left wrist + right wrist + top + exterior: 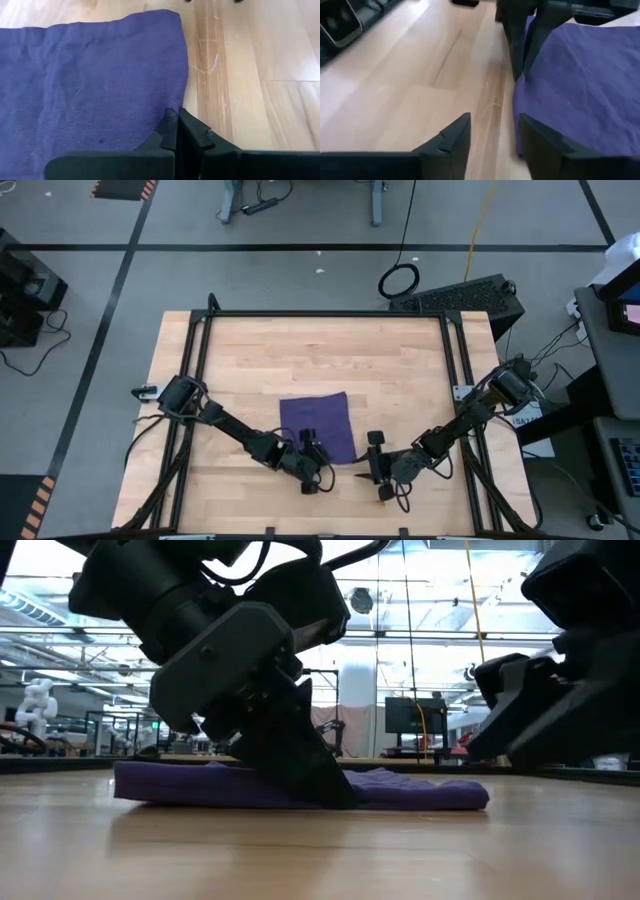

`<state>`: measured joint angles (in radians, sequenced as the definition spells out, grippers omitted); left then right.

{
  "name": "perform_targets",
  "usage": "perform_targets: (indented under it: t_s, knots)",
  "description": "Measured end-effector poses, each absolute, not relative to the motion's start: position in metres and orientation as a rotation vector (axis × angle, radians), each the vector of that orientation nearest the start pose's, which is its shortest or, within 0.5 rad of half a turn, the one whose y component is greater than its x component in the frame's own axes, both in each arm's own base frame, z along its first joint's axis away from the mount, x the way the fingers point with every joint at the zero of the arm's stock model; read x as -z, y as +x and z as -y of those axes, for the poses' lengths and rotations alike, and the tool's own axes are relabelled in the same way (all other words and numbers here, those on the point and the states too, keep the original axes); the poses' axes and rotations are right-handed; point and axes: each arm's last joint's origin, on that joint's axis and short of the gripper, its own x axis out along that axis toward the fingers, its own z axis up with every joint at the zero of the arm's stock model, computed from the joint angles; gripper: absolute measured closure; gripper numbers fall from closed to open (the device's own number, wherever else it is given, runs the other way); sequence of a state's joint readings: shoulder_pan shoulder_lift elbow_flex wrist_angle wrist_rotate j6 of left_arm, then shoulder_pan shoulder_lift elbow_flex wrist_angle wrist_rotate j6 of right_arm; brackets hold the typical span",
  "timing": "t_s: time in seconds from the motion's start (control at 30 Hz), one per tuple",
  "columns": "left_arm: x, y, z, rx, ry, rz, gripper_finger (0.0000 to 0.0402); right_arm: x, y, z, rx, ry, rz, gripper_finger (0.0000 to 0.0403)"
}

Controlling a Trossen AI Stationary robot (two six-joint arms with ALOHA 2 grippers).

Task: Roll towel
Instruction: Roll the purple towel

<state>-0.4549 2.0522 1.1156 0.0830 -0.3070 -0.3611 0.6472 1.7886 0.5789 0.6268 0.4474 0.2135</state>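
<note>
While the purple towel point(318, 426) lies flat near the front middle of the wooden table point(400, 360), its front edge is pinched by the left gripper point(176, 122), whose jaws are pressed together on the cloth. Just beside the towel's edge, the right gripper point(492, 131) is held low with jaws apart.

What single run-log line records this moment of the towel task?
task: roll towel | towel: flat, unrolled | left gripper: shut on towel edge | right gripper: open, beside towel | table
</note>
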Motion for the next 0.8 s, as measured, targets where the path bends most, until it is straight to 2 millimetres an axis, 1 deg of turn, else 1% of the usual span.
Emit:
perform_targets:
  t_s: [0.17,0.3,0.47,0.6,0.7,0.8]
  knots:
    - [-0.106,0.363,0.16,0.006,-0.043,-0.825,0.0394,-0.095,0.253,-0.165,-0.106,-0.138,-0.478,0.0189]
    - [-0.106,0.365,0.157,0.015,-0.073,-0.831,0.0394,-0.087,0.254,-0.166,-0.108,-0.134,-0.48,0.0177]
    - [-0.106,0.365,0.156,0.003,-0.104,-0.835,0.0394,-0.07,0.257,-0.165,-0.069,-0.074,-0.478,0.0197]
    - [-0.106,0.365,0.156,0.001,-0.109,-0.835,0.0394,-0.061,0.258,-0.163,0.0,0.002,-0.46,0.0221]
    - [-0.106,0.365,0.156,0.001,-0.11,-0.834,0.0394,-0.06,0.259,-0.161,0.045,0.061,-0.463,0.0249]
    - [-0.106,0.365,0.156,0.001,-0.111,-0.833,0.0392,-0.059,0.259,-0.16,0.069,0.097,-0.465,0.0285]
